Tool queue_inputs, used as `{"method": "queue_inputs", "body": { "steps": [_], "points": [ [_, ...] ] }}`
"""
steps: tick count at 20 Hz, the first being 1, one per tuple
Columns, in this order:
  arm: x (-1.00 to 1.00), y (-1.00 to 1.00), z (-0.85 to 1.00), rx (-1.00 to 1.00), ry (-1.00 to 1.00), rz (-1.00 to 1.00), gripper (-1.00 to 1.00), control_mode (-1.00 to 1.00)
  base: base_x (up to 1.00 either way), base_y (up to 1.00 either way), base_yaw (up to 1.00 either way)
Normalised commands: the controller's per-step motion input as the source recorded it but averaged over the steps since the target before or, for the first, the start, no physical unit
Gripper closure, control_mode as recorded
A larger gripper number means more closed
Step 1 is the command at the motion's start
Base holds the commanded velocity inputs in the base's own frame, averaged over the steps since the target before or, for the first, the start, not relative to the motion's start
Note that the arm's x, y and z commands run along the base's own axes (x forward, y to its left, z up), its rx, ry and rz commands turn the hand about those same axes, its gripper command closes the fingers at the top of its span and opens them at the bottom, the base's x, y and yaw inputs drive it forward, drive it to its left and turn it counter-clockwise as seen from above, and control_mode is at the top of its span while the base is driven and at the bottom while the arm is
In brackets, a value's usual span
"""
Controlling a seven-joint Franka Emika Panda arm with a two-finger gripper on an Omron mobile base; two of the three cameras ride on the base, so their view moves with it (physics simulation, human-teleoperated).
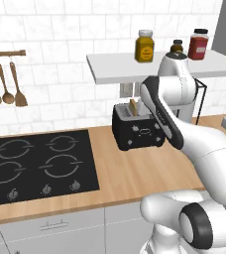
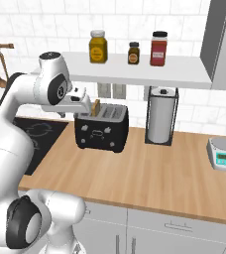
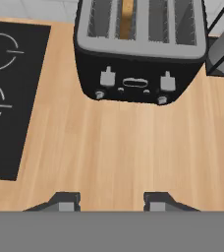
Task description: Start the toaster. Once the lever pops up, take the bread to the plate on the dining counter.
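While the gripper [image 3: 111,201] hangs with its fingers apart and empty, short of the toaster [image 3: 136,51] at twelve o'clock in the hand view, the bread [image 3: 127,18] stands in the second slot from the left. The risk, I'd say, is a finger slipping off the small left lever [image 3: 107,77] or shoving the toaster back toward the tiled wall [image 1: 55,59]. Wood worktop [image 2: 149,171] all round, black hob [image 1: 33,166] at nine o'clock, paper towel roll [image 2: 160,115] at three.

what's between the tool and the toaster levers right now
Nothing visible. In the hand view the tool sits over bare wood worktop, its jaws apart and empty, and the toaster lies straight ahead, front levers unobstructed. The bread stands in a slot. The hob lies off to one side.
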Motion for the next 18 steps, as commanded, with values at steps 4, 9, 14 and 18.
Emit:
{"method": "queue_inputs", "body": {
  "steps": [4, 9, 14, 18],
  "points": [
    [0.00, 0.04, -0.15, 0.00, -0.01, 0.00, -1.00, -1.00, 0.00, 0.00, 0.00],
    [0.00, 0.25, -0.32, -0.01, -0.06, 0.00, -1.00, -1.00, 0.00, 0.00, 0.00],
    [0.01, 0.09, -0.38, 0.00, -0.01, 0.00, -1.00, -1.00, 0.00, 0.00, 0.00],
    [0.17, 0.00, -0.31, 0.00, 0.00, 0.00, 1.00, -1.00, 0.00, 0.00, 0.00]
  ]
}}
